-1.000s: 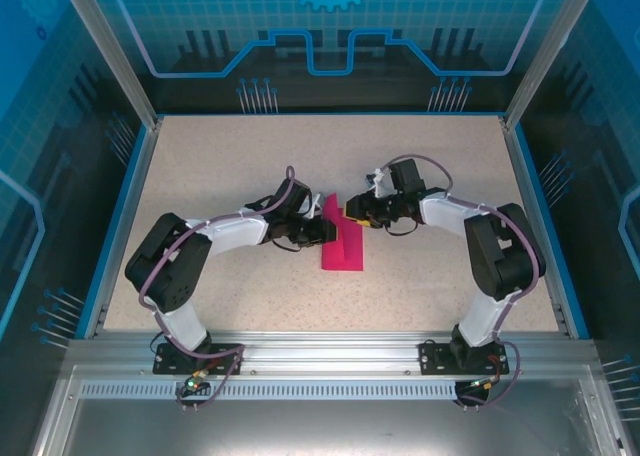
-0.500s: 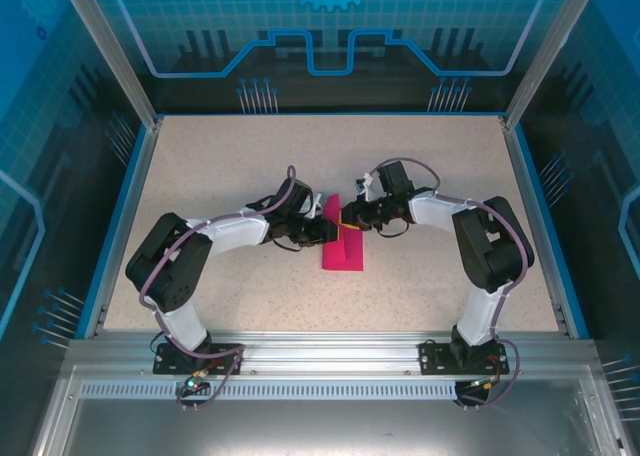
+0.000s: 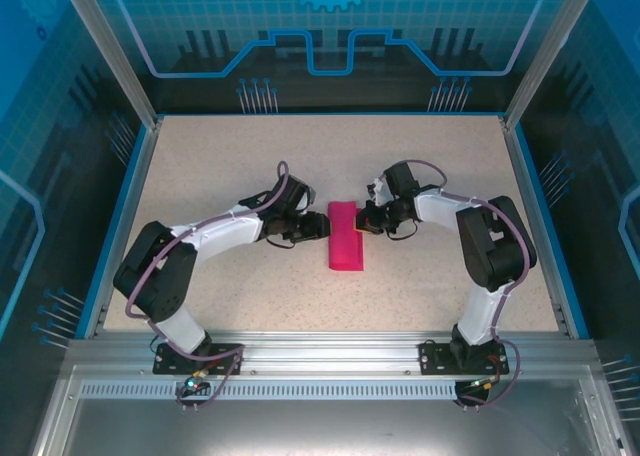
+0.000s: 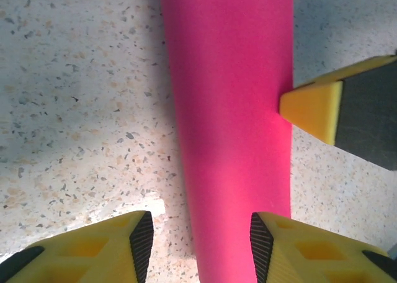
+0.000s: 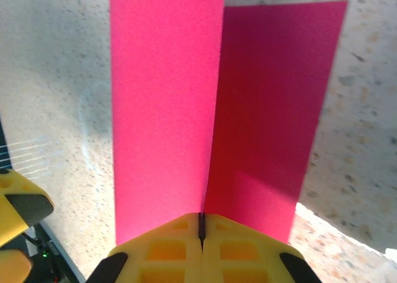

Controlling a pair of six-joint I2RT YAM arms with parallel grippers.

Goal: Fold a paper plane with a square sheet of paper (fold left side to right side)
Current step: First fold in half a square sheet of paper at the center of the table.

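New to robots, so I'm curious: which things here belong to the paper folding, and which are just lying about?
In the job: pink sheet of paper; right pincer, shut on it; left pincer, open.
Just there: speckled table; metal rail.

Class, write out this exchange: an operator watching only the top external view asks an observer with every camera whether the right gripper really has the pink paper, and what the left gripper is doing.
Operator: From above, the right gripper sits at the right edge of the paper. Is it gripping?
Observer: Yes. The right wrist view shows its fingers shut on the paper, at the line where a bright panel meets a shaded one.
Operator: And the left gripper?
Observer: Open. The left wrist view shows the pink paper running down between its fingers.
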